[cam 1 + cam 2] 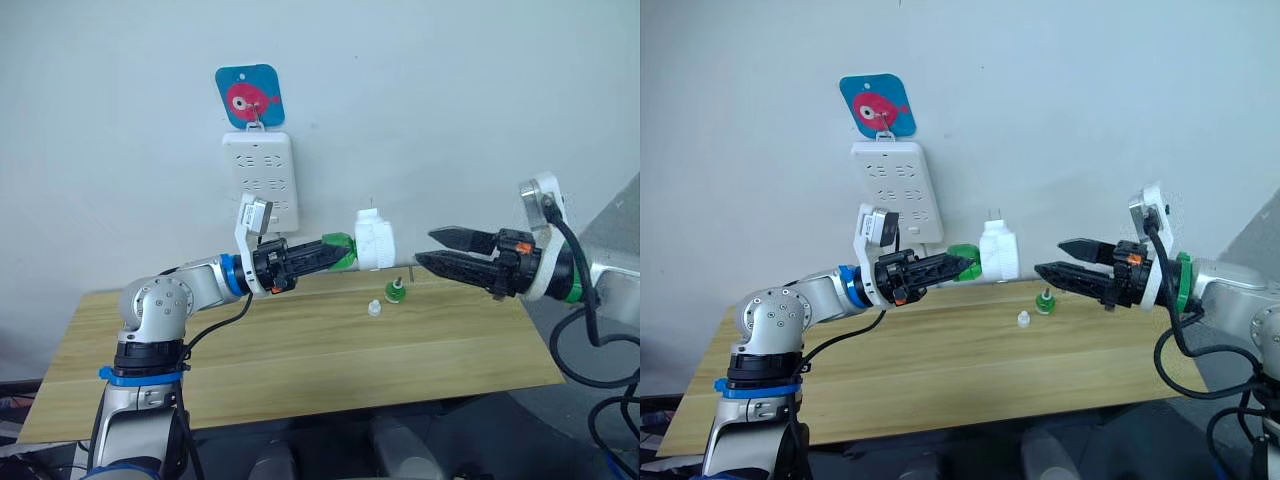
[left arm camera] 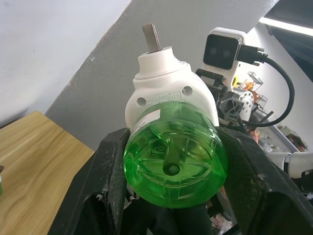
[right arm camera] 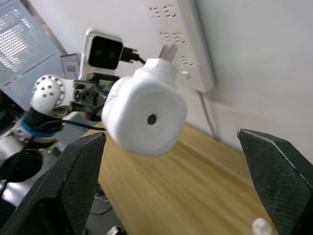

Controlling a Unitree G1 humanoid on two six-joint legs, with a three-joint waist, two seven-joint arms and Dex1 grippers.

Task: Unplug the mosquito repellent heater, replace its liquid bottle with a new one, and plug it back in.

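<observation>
Holding the mosquito repellent heater [image 1: 375, 241] mid-air over the table [image 1: 300, 350], left gripper [image 1: 335, 255] clamping its green bottle [image 1: 340, 250]. Right gripper [image 1: 432, 250] gaping wide, empty, nearby. Looking light, rigid, slick; grabbing the white body's sides probably safest.

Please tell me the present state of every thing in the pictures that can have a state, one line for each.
mosquito repellent heater: unplugged, held in the air, prongs up.
green liquid bottle: attached to the heater, gripped.
left gripper: shut on the green liquid bottle.
right gripper: open, holding nothing.
power strip: hanging on the wall.
small green bottle: upright on the table.
</observation>
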